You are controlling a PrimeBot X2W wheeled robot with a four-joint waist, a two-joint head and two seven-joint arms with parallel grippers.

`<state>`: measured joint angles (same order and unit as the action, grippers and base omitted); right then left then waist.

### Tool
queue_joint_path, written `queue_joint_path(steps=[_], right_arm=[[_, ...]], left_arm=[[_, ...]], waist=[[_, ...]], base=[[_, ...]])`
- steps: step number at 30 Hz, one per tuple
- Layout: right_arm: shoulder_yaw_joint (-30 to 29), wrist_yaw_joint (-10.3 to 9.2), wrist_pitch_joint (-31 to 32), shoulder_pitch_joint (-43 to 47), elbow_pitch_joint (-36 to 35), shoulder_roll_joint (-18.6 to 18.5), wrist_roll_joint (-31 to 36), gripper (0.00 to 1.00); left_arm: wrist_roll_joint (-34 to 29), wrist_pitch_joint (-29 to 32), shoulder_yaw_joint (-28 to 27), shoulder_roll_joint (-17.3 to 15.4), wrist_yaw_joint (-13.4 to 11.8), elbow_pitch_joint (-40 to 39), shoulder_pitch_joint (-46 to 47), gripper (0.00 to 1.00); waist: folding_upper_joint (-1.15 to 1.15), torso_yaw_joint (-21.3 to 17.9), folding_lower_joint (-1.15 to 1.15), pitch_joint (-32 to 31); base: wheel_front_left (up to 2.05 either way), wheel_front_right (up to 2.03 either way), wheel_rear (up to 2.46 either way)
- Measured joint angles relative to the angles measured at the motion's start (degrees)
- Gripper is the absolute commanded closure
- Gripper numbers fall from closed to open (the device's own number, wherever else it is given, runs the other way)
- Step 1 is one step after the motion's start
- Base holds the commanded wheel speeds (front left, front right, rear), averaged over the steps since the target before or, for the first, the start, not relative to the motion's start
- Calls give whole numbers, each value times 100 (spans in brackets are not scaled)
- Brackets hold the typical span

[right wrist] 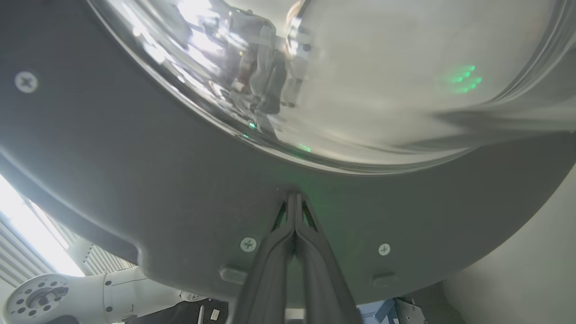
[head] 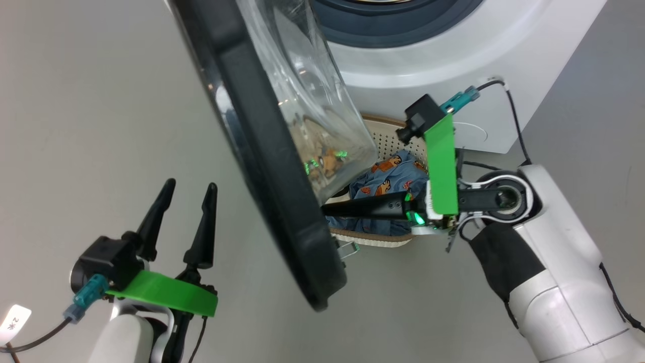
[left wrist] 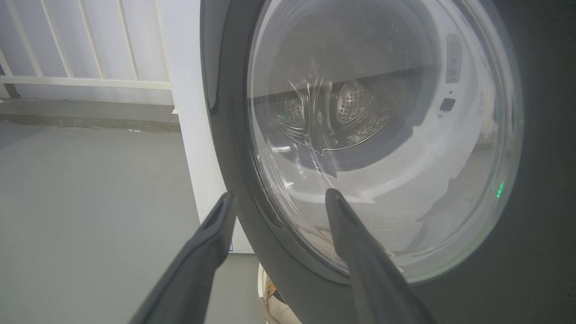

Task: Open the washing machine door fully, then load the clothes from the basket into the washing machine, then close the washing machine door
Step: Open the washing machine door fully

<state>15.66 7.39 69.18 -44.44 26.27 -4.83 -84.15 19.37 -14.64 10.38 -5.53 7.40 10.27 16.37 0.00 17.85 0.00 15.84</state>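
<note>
Head looks down; both wrists closely face the door.

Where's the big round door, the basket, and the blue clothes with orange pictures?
washing machine door (head: 269,166), head view, on its black frame.
basket (head: 393,137), head view, on its holey inside wall.
blue garment (head: 403,176), head view, on the blue cloth between the orange figures.

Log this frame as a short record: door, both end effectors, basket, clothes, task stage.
washing machine door: partly open, swung out from the washing machine
right end effector: shut, tips against the door's dark inner rim
left end effector: open, empty, on the door's outer side
basket: on the floor before the machine, behind the door
clothes: blue, printed, lying in the basket
stage: door not fully open; loading not yet done
</note>
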Motion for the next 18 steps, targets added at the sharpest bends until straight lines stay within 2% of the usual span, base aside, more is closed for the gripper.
queue_joint_path(steps=[8, 18], right_arm=[[589, 0, -401, -12, 101, 2, -375, 100], [597, 0, -705, 5, 202, 22, -487, 100]], left_arm=[[0, 0, -22, 5, 0, 9, 0, 0], [-1, 0, -151, -97, 0, 14, -135, 0]], waist=[[0, -11, -1, -13], [0, -125, 0, -246]], base=[[0, 0, 0], [0, 0, 0]])
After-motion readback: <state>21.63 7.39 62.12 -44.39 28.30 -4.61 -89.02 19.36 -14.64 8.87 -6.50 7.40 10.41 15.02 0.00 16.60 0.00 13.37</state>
